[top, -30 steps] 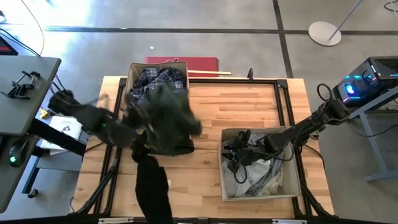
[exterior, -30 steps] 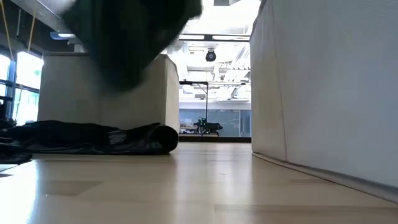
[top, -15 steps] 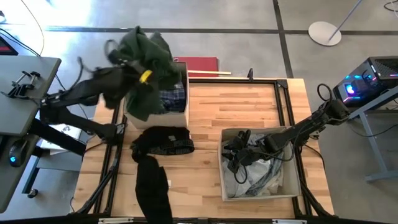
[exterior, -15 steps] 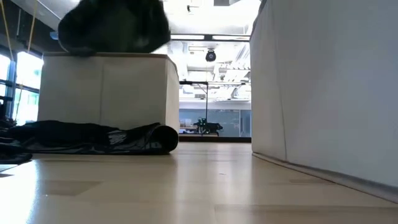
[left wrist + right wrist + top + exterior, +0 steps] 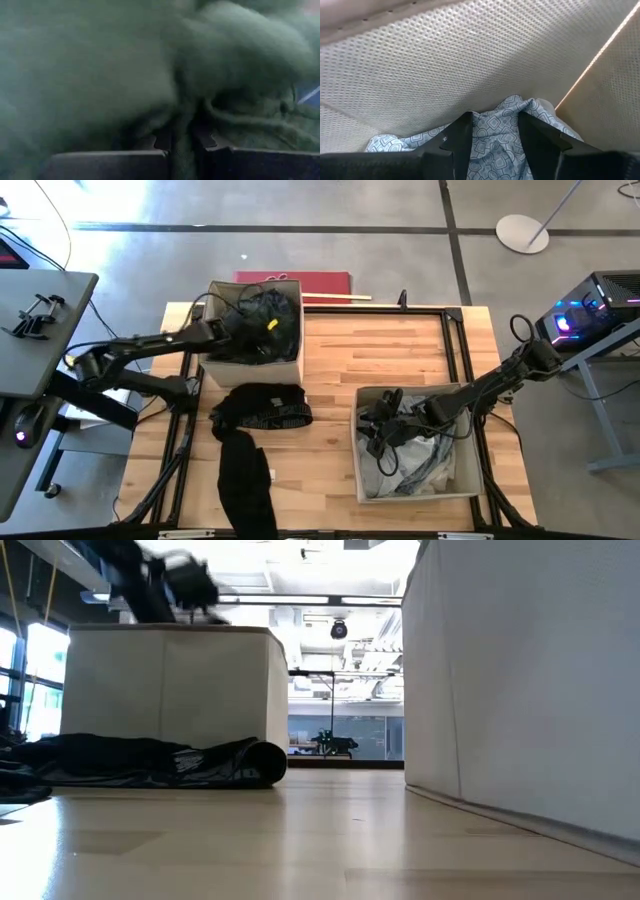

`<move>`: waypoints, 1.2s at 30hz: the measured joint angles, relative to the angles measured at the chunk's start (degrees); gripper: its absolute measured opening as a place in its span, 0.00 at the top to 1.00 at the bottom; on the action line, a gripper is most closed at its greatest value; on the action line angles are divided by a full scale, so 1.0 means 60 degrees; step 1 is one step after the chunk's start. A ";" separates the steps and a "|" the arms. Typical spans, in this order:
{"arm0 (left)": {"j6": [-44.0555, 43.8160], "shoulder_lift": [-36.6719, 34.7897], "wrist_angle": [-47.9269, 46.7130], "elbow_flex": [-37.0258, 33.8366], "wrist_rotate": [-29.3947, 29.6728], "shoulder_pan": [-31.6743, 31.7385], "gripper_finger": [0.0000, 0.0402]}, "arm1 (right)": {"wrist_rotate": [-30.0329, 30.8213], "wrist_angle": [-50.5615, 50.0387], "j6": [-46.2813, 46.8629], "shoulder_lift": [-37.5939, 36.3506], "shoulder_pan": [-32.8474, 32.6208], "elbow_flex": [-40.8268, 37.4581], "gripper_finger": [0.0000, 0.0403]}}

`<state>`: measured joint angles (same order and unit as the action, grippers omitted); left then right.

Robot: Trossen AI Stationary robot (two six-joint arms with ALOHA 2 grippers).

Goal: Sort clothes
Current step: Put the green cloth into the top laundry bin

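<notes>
My left gripper (image 5: 252, 330) reaches into the beige fabric box (image 5: 290, 366) at the table's far left and is shut on the dark green garment (image 5: 268, 320), which fills the box top. The left wrist view shows green cloth (image 5: 100, 75) all around the gripper. My right gripper (image 5: 376, 432) is inside the beige box (image 5: 466, 480) at the near right. It is open, with its fingers on either side of a pale blue patterned cloth (image 5: 495, 130). White and grey clothes (image 5: 420, 465) lie in that box. Two black garments (image 5: 262, 408) (image 5: 245, 480) lie flat on the table. My left gripper pinches a fold of the dark green garment (image 5: 182, 131) between its two fingers. It comes slanting down from the table's left side into the box. The garment rests in the box on what lies beneath it.
The low view shows the left box (image 5: 170, 690), a black garment (image 5: 150, 762) at its foot and the right box's wall (image 5: 520, 680) close by. A red flat object (image 5: 315, 283) lies behind the table. Bare wood (image 5: 380, 350) lies between the boxes.
My left gripper has carried the dark green garment from over the table's near left, up and toward the far edge above the left box, then down into that box. The garment, which hung below the gripper, now lies in the box and covers the plaid shirt.
</notes>
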<state>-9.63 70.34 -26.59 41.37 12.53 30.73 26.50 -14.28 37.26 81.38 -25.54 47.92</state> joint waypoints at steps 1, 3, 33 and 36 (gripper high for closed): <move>-0.0097 0.0251 0.0199 -0.0301 -0.0401 0.0162 0.99 | 0.0000 0.0000 0.0000 0.0000 0.0000 0.0000 0.62; -0.0307 0.0583 0.0420 -0.0482 -0.0659 0.0362 0.98 | 0.0000 0.0000 0.0011 0.0000 0.0000 0.0000 0.62; -0.0427 0.0932 -0.2008 0.3070 0.0246 0.1163 0.55 | 0.0000 0.0000 0.0244 0.0000 0.0000 0.0000 0.62; -0.0723 0.1806 -0.0385 0.1397 0.0241 0.1206 0.60 | 0.0000 0.0000 0.0233 0.0000 0.0000 0.0000 0.62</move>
<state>-13.97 81.18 -28.90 49.76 13.98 37.97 26.50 -14.28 38.65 81.38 -25.54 47.92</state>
